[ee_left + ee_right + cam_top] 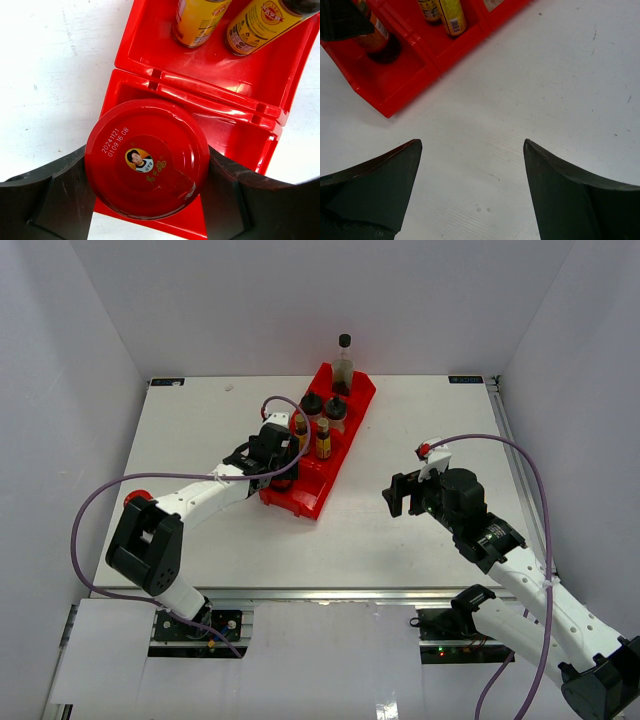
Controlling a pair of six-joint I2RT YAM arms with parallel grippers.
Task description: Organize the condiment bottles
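Note:
My left gripper [279, 466] is shut on a squat red-lidded jar [147, 157], its fingers [60, 195] pressed to both sides of the lid. The jar [376, 39] sits low in the nearest compartment of the red tray [303, 498]; whether it rests on the floor I cannot tell. In the compartment beyond stand two slim yellow-labelled bottles [300, 428] [323, 438], then two black-capped shakers [312, 405] [336, 408]. A tall clear black-capped bottle [343, 360] stands at the far end. My right gripper [403, 495] is open over bare table, right of the tray, holding nothing.
A round red thing [135, 498] shows beside the left arm's elbow, partly hidden; what it is I cannot tell. White walls close in the table on the left, right and far sides. The tray [395, 85] lies diagonally across the table's middle.

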